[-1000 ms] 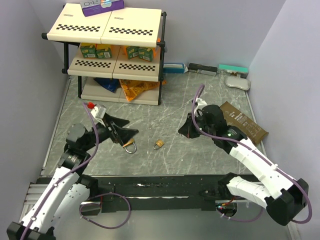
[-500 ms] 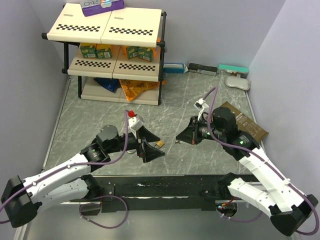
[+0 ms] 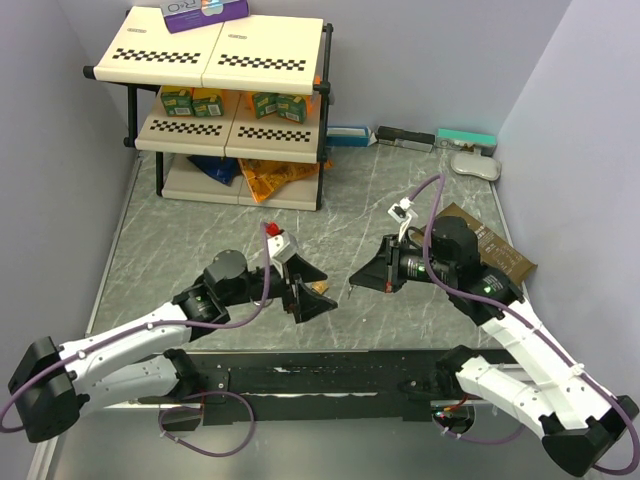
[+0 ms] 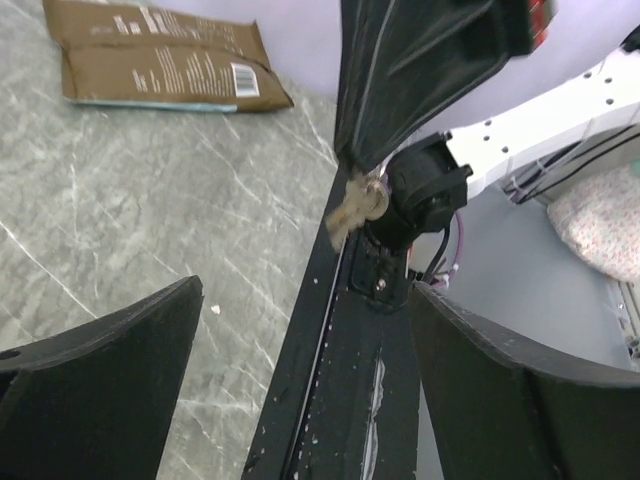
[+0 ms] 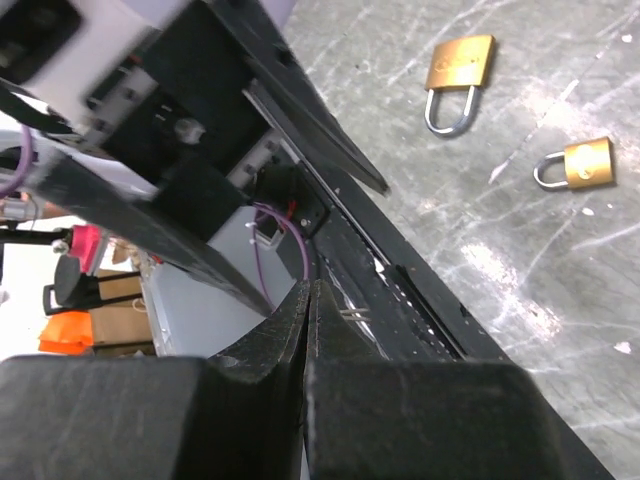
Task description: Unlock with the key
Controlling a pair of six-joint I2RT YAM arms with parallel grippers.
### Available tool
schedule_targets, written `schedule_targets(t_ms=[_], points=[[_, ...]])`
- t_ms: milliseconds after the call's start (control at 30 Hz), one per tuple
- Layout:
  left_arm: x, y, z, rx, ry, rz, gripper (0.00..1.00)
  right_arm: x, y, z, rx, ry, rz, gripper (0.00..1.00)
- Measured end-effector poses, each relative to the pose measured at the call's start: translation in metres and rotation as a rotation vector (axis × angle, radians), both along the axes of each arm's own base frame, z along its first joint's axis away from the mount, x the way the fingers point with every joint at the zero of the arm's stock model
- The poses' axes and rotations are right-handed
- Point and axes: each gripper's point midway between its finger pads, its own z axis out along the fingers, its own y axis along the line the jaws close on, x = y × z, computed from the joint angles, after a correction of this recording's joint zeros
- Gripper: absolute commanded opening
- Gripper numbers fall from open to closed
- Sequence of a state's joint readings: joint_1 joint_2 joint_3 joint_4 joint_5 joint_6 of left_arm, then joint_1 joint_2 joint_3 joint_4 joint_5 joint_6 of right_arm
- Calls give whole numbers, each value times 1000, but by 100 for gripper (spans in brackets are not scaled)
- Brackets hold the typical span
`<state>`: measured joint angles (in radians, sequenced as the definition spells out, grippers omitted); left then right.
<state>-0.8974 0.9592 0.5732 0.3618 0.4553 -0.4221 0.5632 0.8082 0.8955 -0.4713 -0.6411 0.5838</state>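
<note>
While the right jaws pinch the tiny dull metal key (image 4: 355, 205) near the middle of the grey marbled worktop's (image 3: 200, 230) front edge, the left jaws gape wide — empty. The big brass padlock (image 5: 458, 65) and the small brass padlock (image 5: 585, 162) lie loose — I think the left jaws are going for the key next.

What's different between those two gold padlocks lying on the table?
The larger padlock has a plainly bigger body than the smaller padlock. In the right wrist view the larger padlock's loop points down the picture, the smaller padlock's points left. Both are brass with silver loops that look closed, lying flat and apart on the grey table.
</note>
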Motion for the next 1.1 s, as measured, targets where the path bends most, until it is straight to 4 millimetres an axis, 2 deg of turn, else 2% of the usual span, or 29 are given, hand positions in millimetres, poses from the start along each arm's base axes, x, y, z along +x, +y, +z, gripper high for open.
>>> schedule_targets(t_ms=[133,233,400,767,900,1000,1067,1100], points=[[-4,-6,-8,20,7,-21,76,-2,1,7,26,-6,5,0],[-6,-11,-5,13,-5,-36,71,-4,2,10,38,-5,12,0],[-10,-17,2,-8,-24,-65,67,-6,4,14,57,-2,27,0],[-11,-30,13,-42,-48,-103,49,-10,7,16,89,15,49,0],[-14,-36,11,-44,-48,-120,31,-10,7,16,88,18,48,0],[-15,-37,12,-50,-48,-126,20,-9,7,15,88,19,48,0],[-16,-38,14,-56,-57,-128,17,-9,8,15,86,21,47,0],[-16,-38,14,-58,-57,-128,12,-9,8,15,85,22,47,0]])
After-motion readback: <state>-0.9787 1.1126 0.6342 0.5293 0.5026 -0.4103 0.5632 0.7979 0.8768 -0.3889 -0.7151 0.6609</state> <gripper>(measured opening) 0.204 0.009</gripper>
